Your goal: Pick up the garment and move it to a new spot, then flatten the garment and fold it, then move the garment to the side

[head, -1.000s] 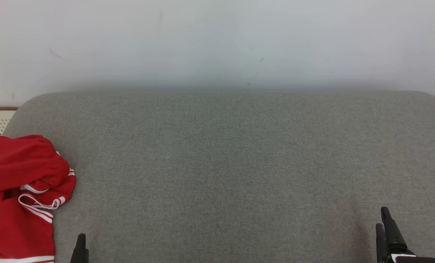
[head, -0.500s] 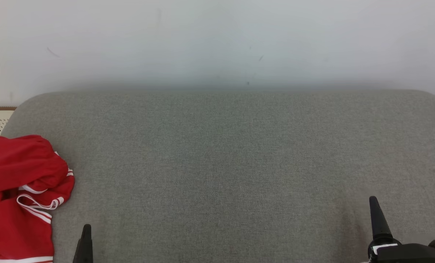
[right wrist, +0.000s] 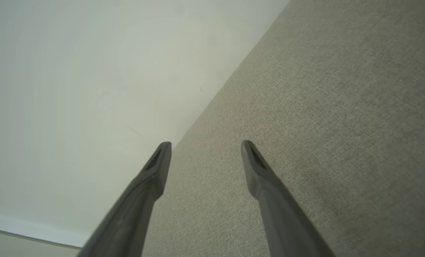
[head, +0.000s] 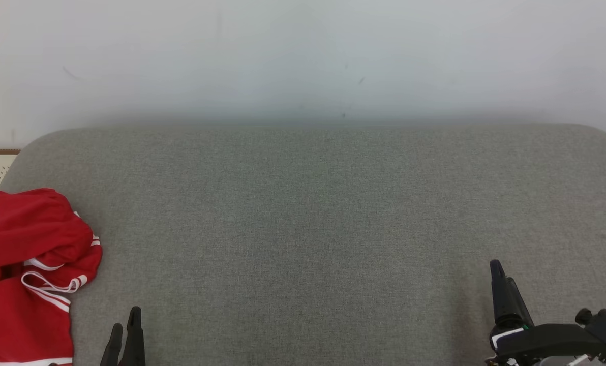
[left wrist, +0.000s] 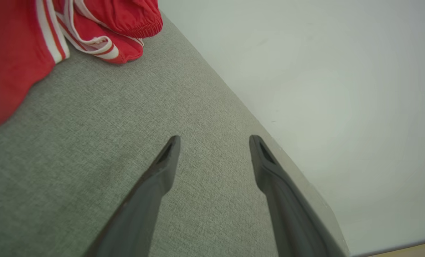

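Spilling past the frame's left edge, the red garment [head: 23,274] was cut off, crumpled at the cushion's [head: 308,229] left end. Left gripper [left wrist: 215,139] hung over the cushion's near edge beside the garment, fingers spread, empty. Right gripper [right wrist: 206,143] was over the cushion's right end, fingers apart, empty. Both had pushed farther onto the cushion than a second earlier; garment unmoved.

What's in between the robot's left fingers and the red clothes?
Nothing but bare grey fabric surface lies between the left gripper and the crumpled red garment. The left wrist view shows that stretch plainly.
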You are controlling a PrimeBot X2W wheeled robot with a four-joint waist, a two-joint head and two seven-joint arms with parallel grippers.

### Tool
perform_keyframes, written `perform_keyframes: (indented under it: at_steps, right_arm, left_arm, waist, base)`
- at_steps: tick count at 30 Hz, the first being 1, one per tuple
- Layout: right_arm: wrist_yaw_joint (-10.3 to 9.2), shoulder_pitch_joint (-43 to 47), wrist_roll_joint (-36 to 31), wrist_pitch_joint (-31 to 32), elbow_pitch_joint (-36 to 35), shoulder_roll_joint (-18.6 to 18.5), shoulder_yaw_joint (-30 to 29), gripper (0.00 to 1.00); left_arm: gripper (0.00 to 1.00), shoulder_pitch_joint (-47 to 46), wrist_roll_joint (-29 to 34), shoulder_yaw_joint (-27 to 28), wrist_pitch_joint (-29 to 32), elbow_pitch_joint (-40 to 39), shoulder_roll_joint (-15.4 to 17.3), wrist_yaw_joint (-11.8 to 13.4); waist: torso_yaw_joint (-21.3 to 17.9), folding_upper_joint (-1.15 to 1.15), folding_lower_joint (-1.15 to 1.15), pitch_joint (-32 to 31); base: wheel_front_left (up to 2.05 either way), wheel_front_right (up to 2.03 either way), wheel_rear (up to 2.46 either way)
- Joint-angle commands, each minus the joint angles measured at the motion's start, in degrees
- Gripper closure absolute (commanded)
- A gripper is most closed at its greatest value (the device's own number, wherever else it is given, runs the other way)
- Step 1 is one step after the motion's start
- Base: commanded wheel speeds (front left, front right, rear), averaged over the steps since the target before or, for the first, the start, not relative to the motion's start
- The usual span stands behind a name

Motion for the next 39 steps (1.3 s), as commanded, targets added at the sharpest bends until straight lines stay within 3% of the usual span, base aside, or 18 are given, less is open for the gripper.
perform_keyframes:
  at_steps: [1, 18, 39]
  right_arm:
    - [0.02, -1.3, -1.4, -0.5, -0.4, -0.7, 0.5, 0.00]
    - [0.02, -3.6, -12.2, -3.1, 1.8, -1.8, 4.5, 0.00]
    - [0.03, -6.2, -22.6, -5.8, 6.7, -3.3, 8.6, 0.00]
  left_arm:
    - [0.00, -1.4, 1.7, 0.1, -0.6, -0.3, 0.5, 0.0]
    - [0.00, -2.9, 15.7, -0.2, -3.7, 1.1, 0.4, 0.4]
    - [0.00, -3.9, 27.8, -0.1, -7.2, 4.6, 0.4, 1.6]
  waist:
    - [0.0, 0.00, 0.00, 0.0]
    - [-0.2, 0.00, 0.00, 0.0]
    - [-0.6, 0.00, -0.01, -0.2]
  base:
    - [0.00, 0.00, 0.00]
    - [0.00, 0.00, 0.00]
    - [0.00, 0.00, 0.00]
